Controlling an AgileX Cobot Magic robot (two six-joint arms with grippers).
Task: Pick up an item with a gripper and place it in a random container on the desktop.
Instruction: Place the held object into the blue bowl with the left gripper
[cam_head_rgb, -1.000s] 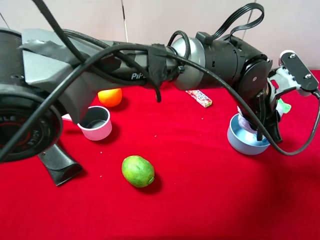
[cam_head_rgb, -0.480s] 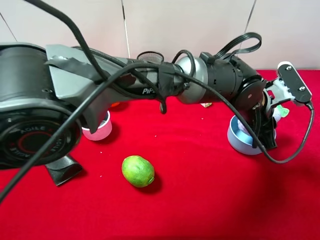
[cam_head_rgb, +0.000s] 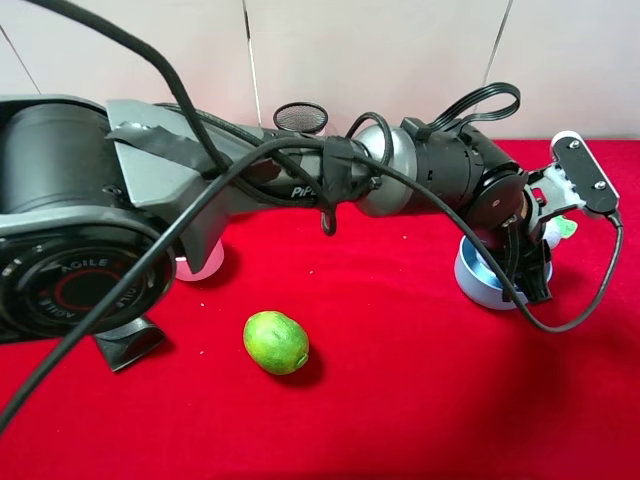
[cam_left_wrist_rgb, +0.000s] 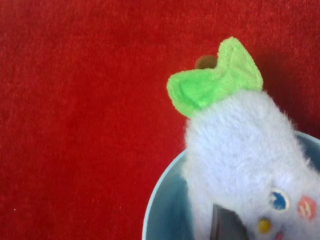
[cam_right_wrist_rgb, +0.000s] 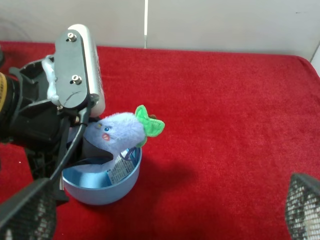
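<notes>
Red cloth covers the table (cam_head_rgb: 400, 400), with a broad bare stretch between the lime (cam_head_rgb: 275, 342) and the light-blue bowl (cam_head_rgb: 480, 285) towards its right side. The left claw (cam_right_wrist_rgb: 97, 145) reaches across and is clenched on the plush toy (cam_right_wrist_rgb: 120, 131), which is held tilted partly inside the bowl. The toy's green bow (cam_left_wrist_rgb: 215, 82) juts out past the rim and its paper tag (cam_right_wrist_rgb: 120, 170) dangles inside. The right claw (cam_right_wrist_rgb: 165, 215) is spread wide, well apart from the bowl.
</notes>
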